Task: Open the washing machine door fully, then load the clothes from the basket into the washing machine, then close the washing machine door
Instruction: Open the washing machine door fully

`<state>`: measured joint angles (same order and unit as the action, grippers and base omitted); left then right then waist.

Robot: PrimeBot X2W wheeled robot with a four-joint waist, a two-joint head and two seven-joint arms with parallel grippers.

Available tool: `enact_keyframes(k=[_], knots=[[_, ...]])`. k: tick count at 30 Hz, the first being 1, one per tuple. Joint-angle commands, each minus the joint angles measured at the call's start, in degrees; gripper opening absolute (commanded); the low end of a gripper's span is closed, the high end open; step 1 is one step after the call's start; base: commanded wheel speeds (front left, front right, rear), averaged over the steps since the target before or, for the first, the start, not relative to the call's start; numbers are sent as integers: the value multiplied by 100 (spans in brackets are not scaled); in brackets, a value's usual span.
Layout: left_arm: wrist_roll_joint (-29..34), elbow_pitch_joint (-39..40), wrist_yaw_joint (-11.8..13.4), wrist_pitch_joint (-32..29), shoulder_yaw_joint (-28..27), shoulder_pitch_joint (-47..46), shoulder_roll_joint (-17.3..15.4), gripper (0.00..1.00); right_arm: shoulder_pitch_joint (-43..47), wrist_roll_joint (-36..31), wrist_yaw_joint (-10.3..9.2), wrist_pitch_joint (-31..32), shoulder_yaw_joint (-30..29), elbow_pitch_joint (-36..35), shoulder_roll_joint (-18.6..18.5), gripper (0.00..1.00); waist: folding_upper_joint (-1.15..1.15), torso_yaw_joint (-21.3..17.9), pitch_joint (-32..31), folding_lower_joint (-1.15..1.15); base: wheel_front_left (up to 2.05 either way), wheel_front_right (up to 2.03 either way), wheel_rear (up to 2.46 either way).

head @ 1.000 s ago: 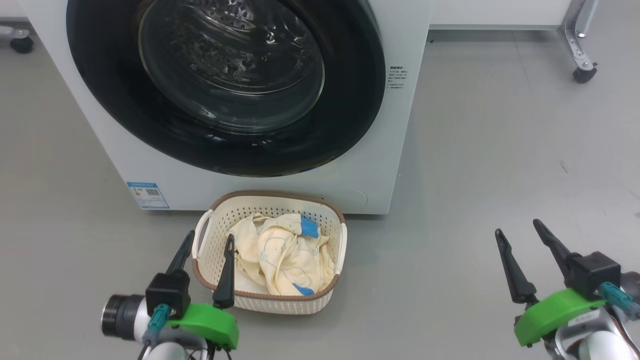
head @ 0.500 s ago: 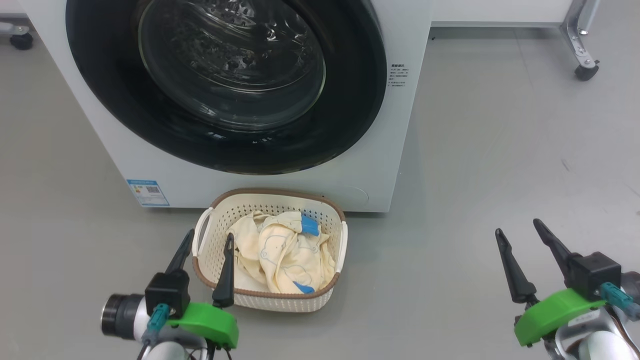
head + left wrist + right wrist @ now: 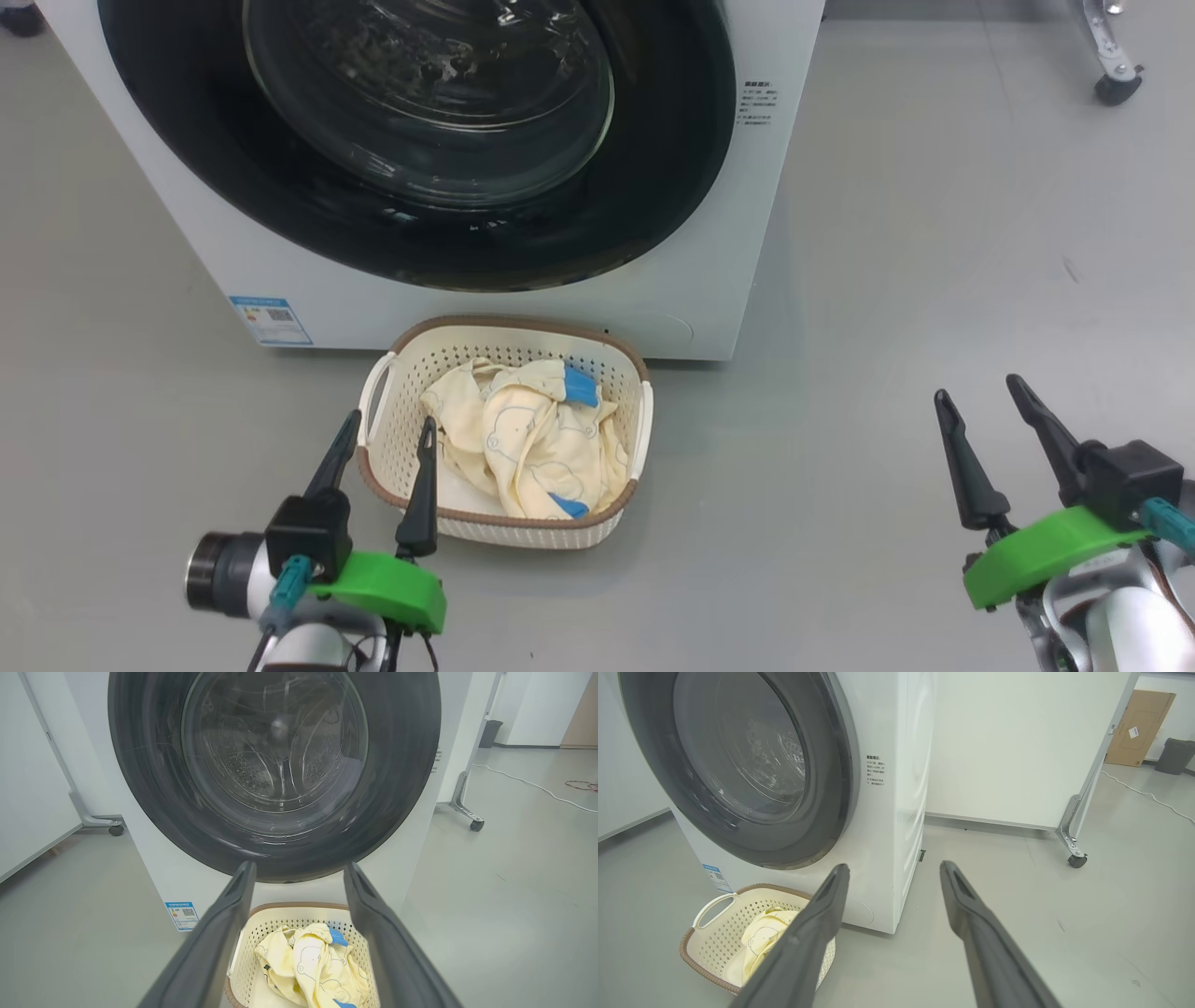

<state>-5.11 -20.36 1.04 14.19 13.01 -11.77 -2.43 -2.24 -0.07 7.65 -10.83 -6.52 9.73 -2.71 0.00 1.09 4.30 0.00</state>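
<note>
Taking the basket [image 3: 504,325] on the floor [image 3: 887,280] as the dial's centre in the head view, the clothes [image 3: 537,448] lie inside it. The washing machine [image 3: 719,233] stands just behind at twelve o'clock, with the washing machine door [image 3: 653,187] shut on its front and a label [image 3: 271,320] at ten o'clock. The left gripper [image 3: 391,420] sits at eight o'clock, its fingers open and short of the basket. The right gripper [image 3: 979,389] is at three o'clock, well apart. A caster wheel [image 3: 1111,89] stands far off at two o'clock.

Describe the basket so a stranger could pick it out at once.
Find the big white washing machine with its round black door. On the grey floor just in front, below that door, sits the basket. It is small, cream-white, perforated, brown-rimmed, and holds pale yellow clothes with blue trim.
</note>
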Motion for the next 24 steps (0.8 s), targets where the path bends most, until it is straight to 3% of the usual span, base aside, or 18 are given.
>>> enact_keyframes(k=[1,4,5,6,7,8,9,17,24], knots=[[27,228,6,81,-210,-345,-66,100,-344,93,-16,-4,124,-146,-37,100,0,30,97,0,0,0,0],[42,259,-1,81,-176,-422,-63,100,-537,301,-16,61,87,-68,-36,100,0,59,227,0,0,0,0],[46,272,-2,81,-168,-452,-63,100,-621,420,-16,74,63,-24,-35,96,0,70,276,0,0,0,0],[50,284,-2,81,-161,-482,-62,100,-708,523,-16,85,40,2,-35,85,0,81,321,0,0,0,0],[54,296,-1,81,-155,-512,-61,100,-793,625,-16,101,20,25,-34,61,0,94,368,0,0,0,0],[56,307,0,81,-149,-541,-60,100,-880,789,-16,126,-6,57,-33,19,0,108,413,0,0,0,0],[58,315,0,81,-142,-570,-60,100,-965,935,-16,156,-21,89,-31,0,0,126,458,0,0,0,0],[23,305,-34,81,-89,-716,-55,100,-1554,2186,-16,451,-7,405,-30,0,0,229,717,0,0,0,0],[73,256,-59,81,-31,-829,-53,100,-2213,4064,-16,1032,-207,873,-23,0,0,306,861,0,0,0,0]])
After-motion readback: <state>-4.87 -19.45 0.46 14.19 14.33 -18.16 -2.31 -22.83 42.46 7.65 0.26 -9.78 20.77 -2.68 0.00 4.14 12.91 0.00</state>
